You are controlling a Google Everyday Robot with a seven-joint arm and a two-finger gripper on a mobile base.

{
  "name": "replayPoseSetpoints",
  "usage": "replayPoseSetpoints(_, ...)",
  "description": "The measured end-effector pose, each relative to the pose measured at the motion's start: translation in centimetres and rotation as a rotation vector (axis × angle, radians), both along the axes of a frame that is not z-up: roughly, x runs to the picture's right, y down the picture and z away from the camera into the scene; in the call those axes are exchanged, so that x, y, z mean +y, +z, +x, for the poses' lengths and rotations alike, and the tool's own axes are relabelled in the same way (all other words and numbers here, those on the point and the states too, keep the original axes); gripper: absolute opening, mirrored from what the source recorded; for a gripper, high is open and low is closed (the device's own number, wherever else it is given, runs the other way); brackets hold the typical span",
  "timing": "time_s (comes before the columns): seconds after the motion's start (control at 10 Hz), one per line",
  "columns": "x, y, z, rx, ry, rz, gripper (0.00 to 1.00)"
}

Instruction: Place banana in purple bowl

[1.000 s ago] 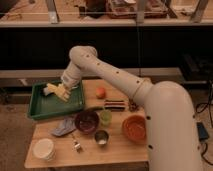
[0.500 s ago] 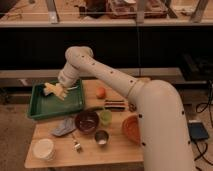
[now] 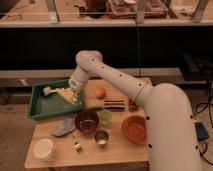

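Observation:
My gripper (image 3: 67, 95) hangs low over the right part of the green tray (image 3: 42, 109) at the table's back left. It is shut, and the pale yellow banana is in its grip. The purple bowl (image 3: 86, 121) stands in front of the tray, near the table's middle, a little right of the gripper and nearer the camera. The bowl looks empty.
A small pale object (image 3: 47, 91) lies in the tray's left part. An orange fruit (image 3: 101, 92) and a dark bar (image 3: 115, 104) lie right of the tray. Near the bowl are a green cup (image 3: 105, 117), a metal cup (image 3: 101, 137), an orange bowl (image 3: 134, 128), a grey cloth (image 3: 64, 127) and a white tub (image 3: 44, 148).
The arm swung slightly left over the tray, then back right and a little toward the front. The gripper has stayed shut, and the tabletop objects have not moved.

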State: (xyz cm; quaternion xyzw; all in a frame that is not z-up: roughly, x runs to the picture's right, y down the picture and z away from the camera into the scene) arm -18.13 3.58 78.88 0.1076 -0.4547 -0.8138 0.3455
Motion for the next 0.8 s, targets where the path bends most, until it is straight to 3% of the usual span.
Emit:
replayPoseSetpoints(0.3,1.8,-0.5,0.4,-0.01,-0.054,-0.013,0.0)
replayPoseSetpoints(0.8,4.1,-0.5,3.2,-0.008,-0.089,-0.041,0.0)
